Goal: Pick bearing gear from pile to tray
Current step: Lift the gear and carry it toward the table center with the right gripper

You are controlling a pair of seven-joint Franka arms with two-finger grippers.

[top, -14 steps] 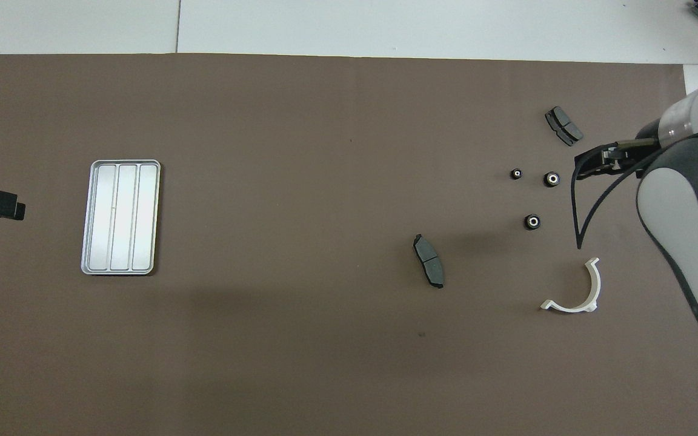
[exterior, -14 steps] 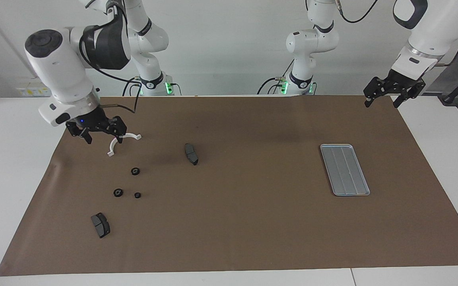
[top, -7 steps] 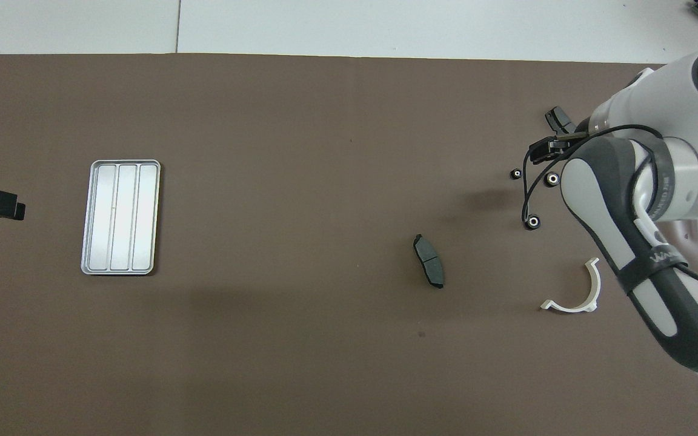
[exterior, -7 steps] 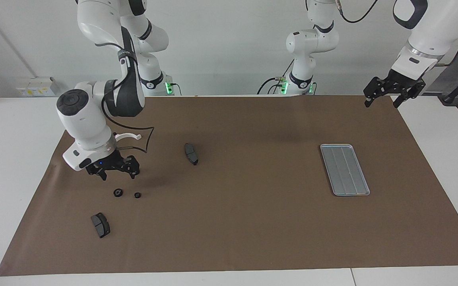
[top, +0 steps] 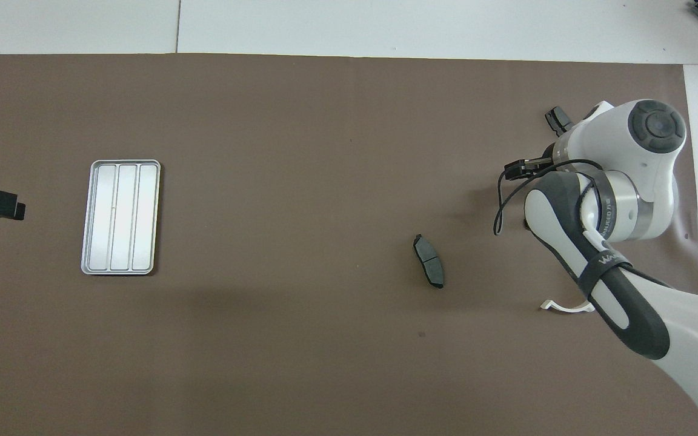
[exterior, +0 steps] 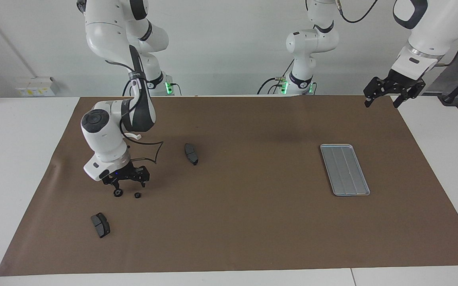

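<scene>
The pile lies at the right arm's end of the brown mat. Two small black rings [exterior: 117, 193] [exterior: 137, 195] show in the facing view; a third is hidden under the right arm. My right gripper [exterior: 129, 184] is open, low over the mat, just above these two rings, its fingers apart and touching neither. One black pad [exterior: 191, 153] lies toward the mat's middle, the other [exterior: 100, 225] farther from the robots. The white half-ring bracket [exterior: 133, 136] is partly hidden by the arm. The silver tray [exterior: 344, 169] lies empty at the left arm's end. My left gripper [exterior: 386, 97] is open and waits.
In the overhead view the right arm covers the rings; the bracket's end [top: 567, 307], one pad [top: 429, 269] and the tray [top: 120, 217] show there. The brown mat [exterior: 253, 222] covers most of the white table.
My right arm has swung out over the pile and come down from beside the bracket to just above the two rings, now covering the third. The left arm has not moved.
</scene>
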